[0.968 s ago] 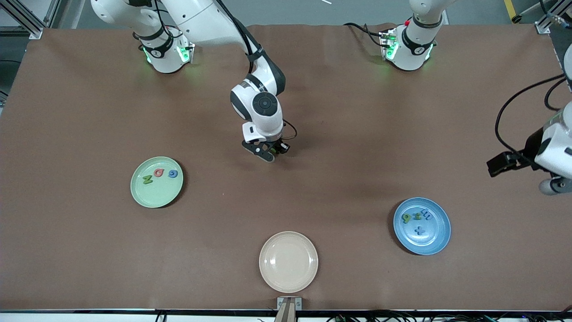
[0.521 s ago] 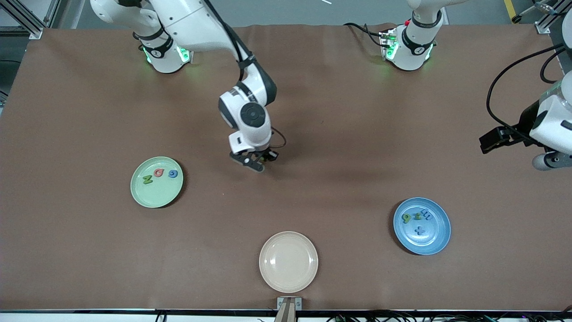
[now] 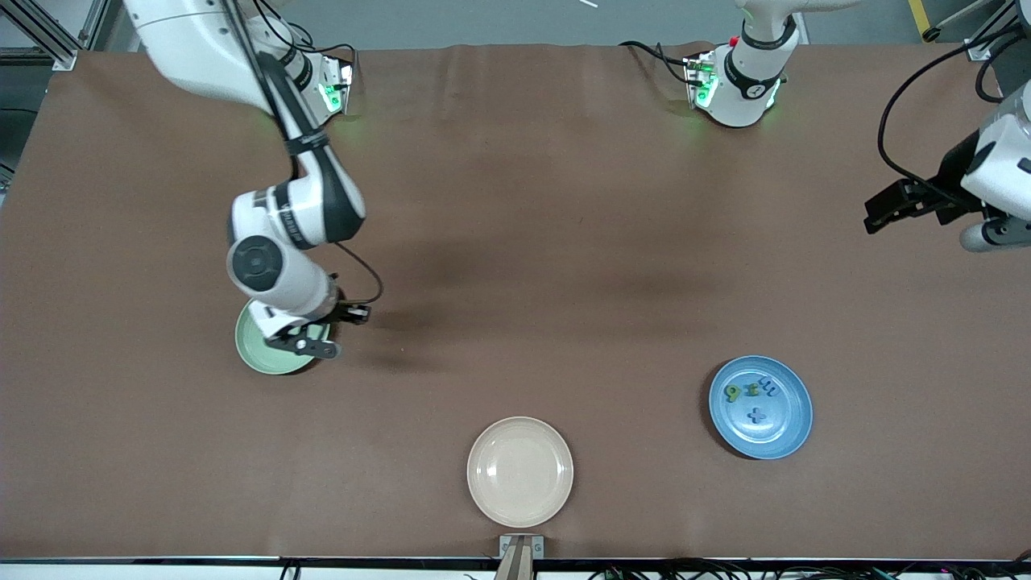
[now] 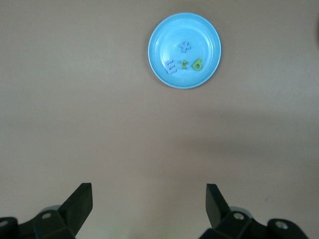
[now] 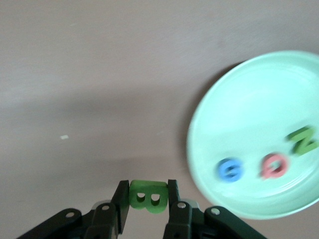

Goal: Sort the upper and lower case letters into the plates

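Observation:
My right gripper is shut on a green letter B and hangs over the edge of the pale mint plate. In the right wrist view the plate holds a blue G, a pink Q and a green N; the B is just outside its rim. The blue plate holds several small letters, also seen in the left wrist view. My left gripper is open and empty, high at the left arm's end of the table.
An empty cream-beige plate lies near the table's front edge, nearest the front camera. A small pale speck lies on the brown tabletop near the mint plate.
My right arm has swung from the middle of the table to the mint plate with the B in its grip. My left arm has drawn back a little toward its base.

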